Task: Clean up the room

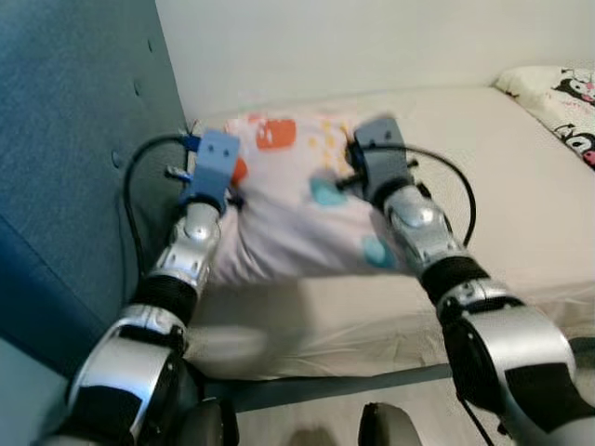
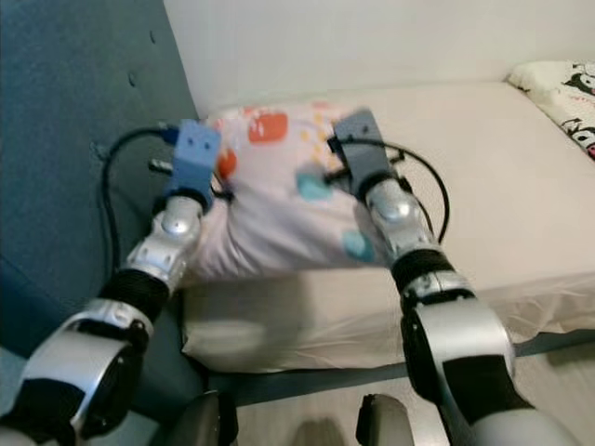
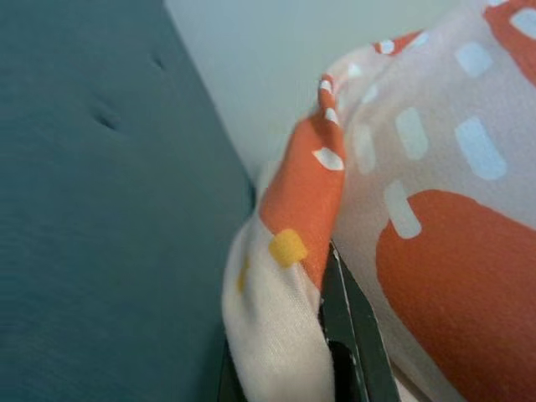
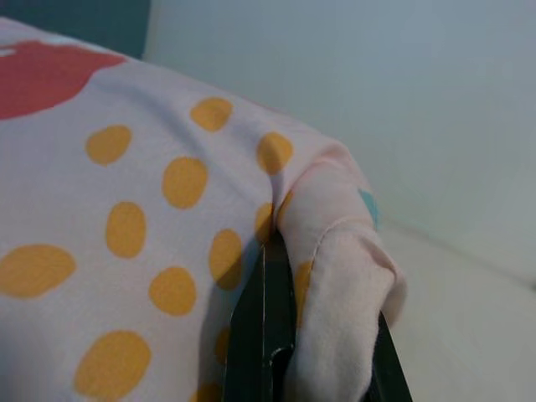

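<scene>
Both claws (image 3: 335, 335) (image 4: 318, 335) apparently pinching the pillow (image 1: 297, 195) on the mattress (image 1: 502, 177) beside the blue headboard (image 1: 74, 139).

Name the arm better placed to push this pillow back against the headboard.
Right. The left gripper pinches the pillow at its corner beside the blue headboard; the right gripper grips the corner farther away.

Pillow (image 1: 297, 200): soft matt cloth, pale pink w/ printed orange, yellow & teal patches, bunched into folds betw. the left gripper (image 3: 331, 335) fingers and betw. the right gripper (image 4: 314, 335) fingers. Fingers (image 4: 261, 335): black, smooth, slight sheen, prob. plastic. Arms (image 1: 423, 228): polished silver metal, glossy, w/ matt black joints. Headboard (image 1: 74, 139) just beside left fingers: teal fabric, tufted, matt. Mattress (image 1: 502, 177) under pillow: cream sheet, matt, lightly creased. Wall (image 1: 372, 42) beyond fingers: smooth, matt, off-white.
</scene>
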Motion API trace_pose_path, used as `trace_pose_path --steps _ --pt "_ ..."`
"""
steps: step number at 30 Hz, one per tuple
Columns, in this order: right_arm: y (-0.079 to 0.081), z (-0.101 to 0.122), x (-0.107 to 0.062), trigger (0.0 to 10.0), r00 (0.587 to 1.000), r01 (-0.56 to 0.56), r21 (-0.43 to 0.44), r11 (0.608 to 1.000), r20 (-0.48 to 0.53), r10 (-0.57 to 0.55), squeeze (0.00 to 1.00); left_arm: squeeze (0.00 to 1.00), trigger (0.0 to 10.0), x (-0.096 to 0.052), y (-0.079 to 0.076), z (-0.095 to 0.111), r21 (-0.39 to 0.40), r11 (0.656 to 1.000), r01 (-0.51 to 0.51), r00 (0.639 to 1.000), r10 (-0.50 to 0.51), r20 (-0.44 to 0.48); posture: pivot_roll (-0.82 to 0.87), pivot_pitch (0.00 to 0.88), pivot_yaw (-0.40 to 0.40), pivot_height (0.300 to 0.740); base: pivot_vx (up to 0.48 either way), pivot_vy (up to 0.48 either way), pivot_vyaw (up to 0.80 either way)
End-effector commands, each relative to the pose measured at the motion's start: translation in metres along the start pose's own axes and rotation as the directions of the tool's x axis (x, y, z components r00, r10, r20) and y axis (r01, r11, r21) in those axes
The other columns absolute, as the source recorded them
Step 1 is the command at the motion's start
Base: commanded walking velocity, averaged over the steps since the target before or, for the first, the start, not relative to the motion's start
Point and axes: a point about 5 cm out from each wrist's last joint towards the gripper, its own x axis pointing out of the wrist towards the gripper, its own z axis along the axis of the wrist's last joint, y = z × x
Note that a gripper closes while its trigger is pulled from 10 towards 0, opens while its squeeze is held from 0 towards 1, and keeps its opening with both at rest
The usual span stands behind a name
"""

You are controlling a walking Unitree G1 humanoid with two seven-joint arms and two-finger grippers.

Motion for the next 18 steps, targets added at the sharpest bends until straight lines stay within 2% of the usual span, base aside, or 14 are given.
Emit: trace_pose_path --steps 1,3,4,6,8,13,14,18 --pt "-0.002 0.012 0.003 10.0 0.998 0.000 -0.002 1.000 0.065 0.000 0.00 0.00 10.0 0.007 0.025 0.003 0.022 0.990 -0.139 0.990 0.138 0.028 0.10 0.284 -0.016 0.586 0.000 0.000 0.00" --pt "0.014 0.020 0.007 10.0 0.991 -0.067 0.003 0.998 0.112 0.066 0.00 0.00 10.0 0.007 0.032 0.003 0.058 0.977 -0.205 0.978 0.202 0.055 0.10 0.287 -0.016 0.586 0.000 0.000 0.00" --pt "0.014 0.020 0.007 10.0 0.991 -0.067 0.003 0.998 0.112 0.066 0.00 0.00 10.0 0.007 0.032 0.003 0.058 0.977 -0.205 0.978 0.202 0.055 0.10 0.287 -0.016 0.586 0.000 0.000 0.00" --pt "0.041 0.020 0.005 10.0 0.970 -0.198 -0.008 0.980 0.143 0.197 0.00 0.00 10.0 0.001 0.040 -0.007 0.099 0.958 -0.270 0.962 0.264 0.071 0.11 0.291 -0.017 0.586 0.000 0.000 0.00" --pt "0.058 0.017 0.001 10.0 0.946 -0.287 -0.008 0.958 0.158 0.285 0.00 0.00 10.0 -0.005 0.045 -0.014 0.123 0.943 -0.309 0.950 0.301 0.086 0.11 0.292 -0.019 0.586 0.000 0.000 0.00" --pt "0.070 0.012 -0.003 10.0 0.920 -0.359 -0.003 0.933 0.165 0.355 0.00 0.00 10.0 -0.009 0.051 -0.018 0.144 0.927 -0.346 0.937 0.333 0.110 0.11 0.296 -0.024 0.586 0.000 0.000 0.00" --pt "0.079 0.004 -0.010 10.0 0.902 -0.409 0.015 0.912 0.160 0.402 0.00 0.00 10.0 -0.014 0.054 -0.020 0.164 0.917 -0.363 0.929 0.343 0.137 0.12 0.293 -0.027 0.586 0.000 0.000 0.00" --pt "0.085 -0.019 -0.022 10.0 0.900 -0.432 0.073 0.899 0.103 0.424 0.00 0.00 10.0 -0.023 0.041 -0.026 0.194 0.931 -0.308 0.947 0.280 0.160 0.13 0.296 -0.028 0.586 0.000 0.000 0.00"
